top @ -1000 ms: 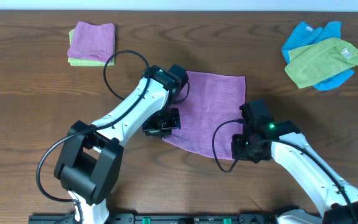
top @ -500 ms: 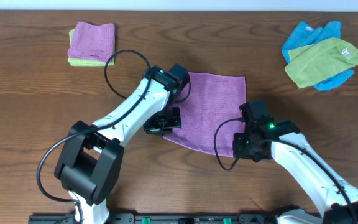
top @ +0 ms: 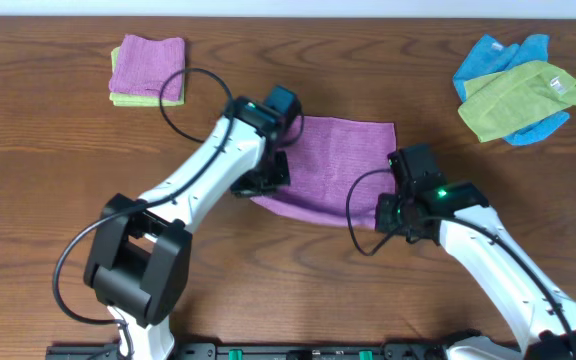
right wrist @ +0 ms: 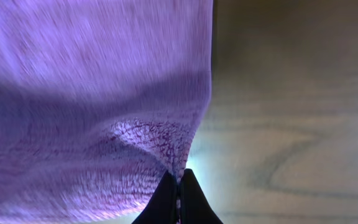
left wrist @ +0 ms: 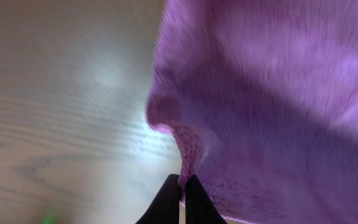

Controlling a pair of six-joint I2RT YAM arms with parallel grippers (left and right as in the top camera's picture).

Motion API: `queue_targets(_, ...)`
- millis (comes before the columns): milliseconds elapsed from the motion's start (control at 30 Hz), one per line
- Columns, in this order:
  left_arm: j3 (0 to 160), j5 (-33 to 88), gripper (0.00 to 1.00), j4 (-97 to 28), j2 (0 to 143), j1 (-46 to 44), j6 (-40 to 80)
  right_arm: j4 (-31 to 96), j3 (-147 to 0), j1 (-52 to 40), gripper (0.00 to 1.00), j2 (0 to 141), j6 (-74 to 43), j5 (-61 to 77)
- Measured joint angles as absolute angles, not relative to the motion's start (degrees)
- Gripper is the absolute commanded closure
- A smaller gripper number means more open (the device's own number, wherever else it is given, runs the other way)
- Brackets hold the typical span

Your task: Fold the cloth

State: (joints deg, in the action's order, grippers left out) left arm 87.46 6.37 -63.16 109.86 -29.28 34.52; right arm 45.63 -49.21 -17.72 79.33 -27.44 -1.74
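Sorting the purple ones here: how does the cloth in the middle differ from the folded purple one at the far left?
The middle cloth lies mostly open and covers more area; the folded cloth is a compact square. The middle cloth is pinched at its near corners by the left tool and right tool; the folded cloth is untouched, atop a lime-green cloth. Both are purple terry.

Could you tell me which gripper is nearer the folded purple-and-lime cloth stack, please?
Left. The left gripper, pinching the violet terry cloth, is down-right of the stack in the overhead view; the right gripper holds the cloth's opposite edge, farther right.
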Motion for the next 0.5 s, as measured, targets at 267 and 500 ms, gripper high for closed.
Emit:
queue_targets(267, 88.8, 3.6, 0.94, -56.1, 109.9, -24.6, 34.5, 38.1, -50.1, -15.9, 0.98, 79.3, -27.9, -5.8)
queue_targets(500, 88.8, 2.9, 0.94, -48.9, 109.9, -25.4, 34.5, 32.2, -50.1, -15.9, 0.98, 79.3, -27.9, -7.6)
